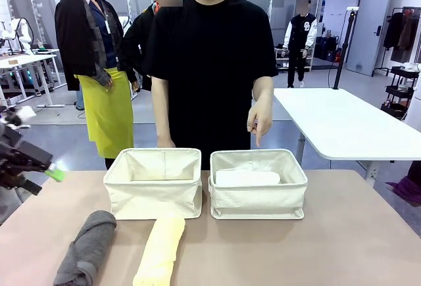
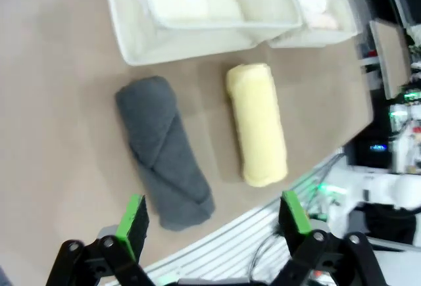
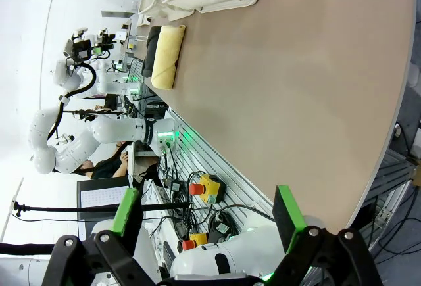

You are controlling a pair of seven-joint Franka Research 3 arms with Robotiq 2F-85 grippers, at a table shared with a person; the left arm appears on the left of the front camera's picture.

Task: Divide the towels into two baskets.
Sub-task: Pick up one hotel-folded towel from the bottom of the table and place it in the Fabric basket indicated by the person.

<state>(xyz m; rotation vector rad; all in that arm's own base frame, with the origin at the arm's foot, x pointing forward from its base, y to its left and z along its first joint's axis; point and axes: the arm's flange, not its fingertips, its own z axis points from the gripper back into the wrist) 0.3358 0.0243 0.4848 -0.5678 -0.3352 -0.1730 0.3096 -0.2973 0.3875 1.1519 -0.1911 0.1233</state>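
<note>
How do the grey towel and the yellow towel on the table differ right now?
The grey towel is dark; the yellow towel is pale. The grey towel shows a loose diagonal fold across it, while the yellow towel is a smooth, even roll. The grey towel lies to the robot's left of the yellow towel. Both lie on the table in front of the left basket, outside it.

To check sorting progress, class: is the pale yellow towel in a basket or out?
Out: the pale yellow towel lies on the table before the left basket.
</note>
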